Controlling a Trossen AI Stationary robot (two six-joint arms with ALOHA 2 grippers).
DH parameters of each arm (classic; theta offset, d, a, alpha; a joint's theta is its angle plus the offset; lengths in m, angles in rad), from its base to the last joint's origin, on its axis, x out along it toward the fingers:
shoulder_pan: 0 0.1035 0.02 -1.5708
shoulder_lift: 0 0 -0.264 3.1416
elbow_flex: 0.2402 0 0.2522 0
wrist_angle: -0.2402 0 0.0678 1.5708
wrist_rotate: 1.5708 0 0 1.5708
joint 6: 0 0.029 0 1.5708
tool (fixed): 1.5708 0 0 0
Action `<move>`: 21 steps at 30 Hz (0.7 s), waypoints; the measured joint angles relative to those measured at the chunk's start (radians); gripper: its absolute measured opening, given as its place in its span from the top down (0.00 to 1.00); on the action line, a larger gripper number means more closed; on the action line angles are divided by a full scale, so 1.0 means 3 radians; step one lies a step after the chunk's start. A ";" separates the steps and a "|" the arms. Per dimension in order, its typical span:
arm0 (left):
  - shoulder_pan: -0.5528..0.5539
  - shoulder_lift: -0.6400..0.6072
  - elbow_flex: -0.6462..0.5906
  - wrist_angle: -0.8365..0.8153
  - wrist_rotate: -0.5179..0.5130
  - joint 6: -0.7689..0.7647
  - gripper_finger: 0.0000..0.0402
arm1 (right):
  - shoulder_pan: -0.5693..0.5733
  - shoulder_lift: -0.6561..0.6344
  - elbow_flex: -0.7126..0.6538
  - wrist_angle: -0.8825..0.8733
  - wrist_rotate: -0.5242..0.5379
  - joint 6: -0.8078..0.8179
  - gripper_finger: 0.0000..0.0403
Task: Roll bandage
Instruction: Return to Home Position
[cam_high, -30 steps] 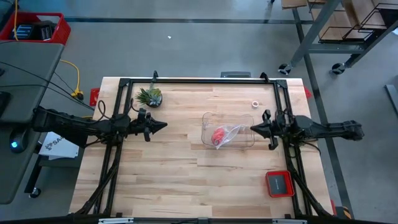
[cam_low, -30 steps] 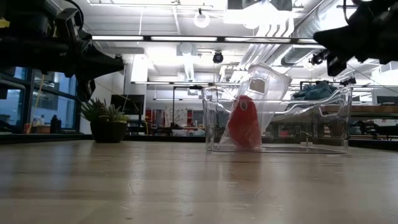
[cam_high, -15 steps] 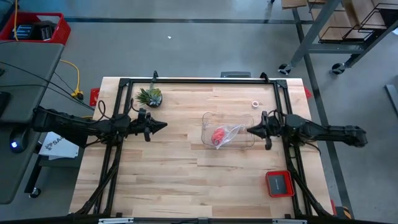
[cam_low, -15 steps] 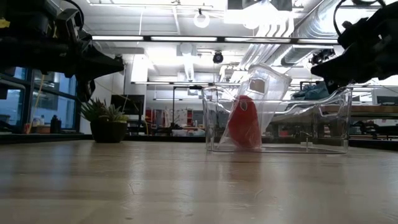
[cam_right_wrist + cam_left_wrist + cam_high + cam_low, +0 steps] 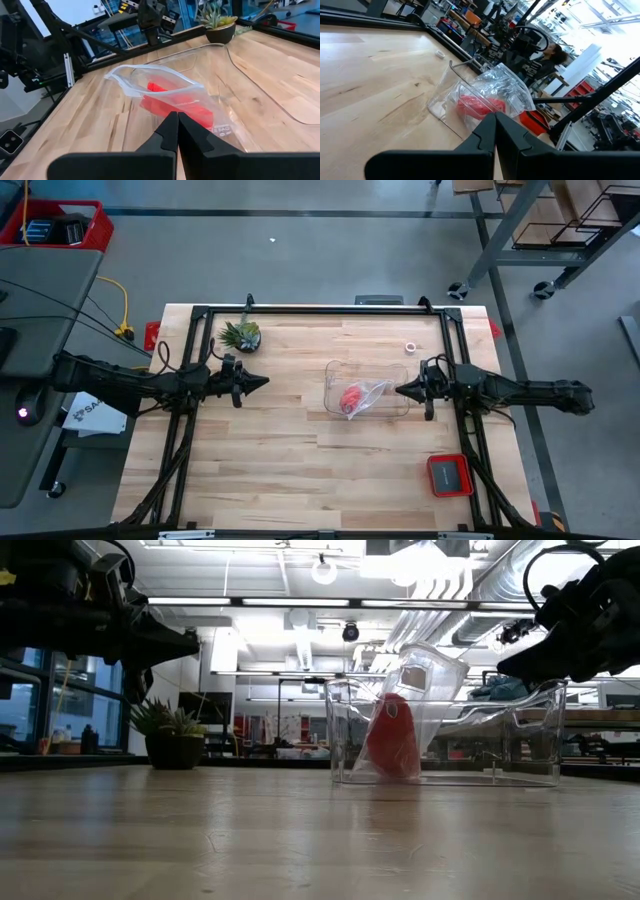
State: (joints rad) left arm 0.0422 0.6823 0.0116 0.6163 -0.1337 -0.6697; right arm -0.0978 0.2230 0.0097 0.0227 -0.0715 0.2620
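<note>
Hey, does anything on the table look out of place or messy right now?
Only slightly: the zip bag holding the red bandage pokes up, tilted, above the rim of the transparent bin. Left gripper waits aside; right gripper hovers over its edge.

**Setting:** robotics lab in an industrial workshop hall.
**Evidence:**
- A butcher-block worktable (image 5: 260, 470) is standing on a grey concrete floor (image 5: 300, 260), with a black metal frame (image 5: 320, 309) running round its top.
- A wheeled steel rack (image 5: 494, 235) is sitting nearby.
- Exposed ducts (image 5: 470, 580) and strip lights (image 5: 250, 602) are hanging overhead.
- A red equipment crate (image 5: 94, 230) is sitting beside a grey desk (image 5: 40, 280).
</note>
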 joint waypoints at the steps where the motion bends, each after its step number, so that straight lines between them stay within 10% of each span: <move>1: 0.0000 0.0000 0.0000 0.0000 0.0000 0.0000 1.00 | 0.0000 0.0000 0.0000 0.0000 0.0000 -0.0002 1.00; 21: -0.0027 -0.0225 0.0000 -0.0178 -0.0006 0.0000 1.00 | 0.0000 0.0000 -0.0001 0.0002 0.0000 -0.0002 1.00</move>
State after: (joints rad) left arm 0.0340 0.6148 0.0117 0.5629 -0.1356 -0.6697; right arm -0.0978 0.2230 0.0093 0.0232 -0.0715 0.2615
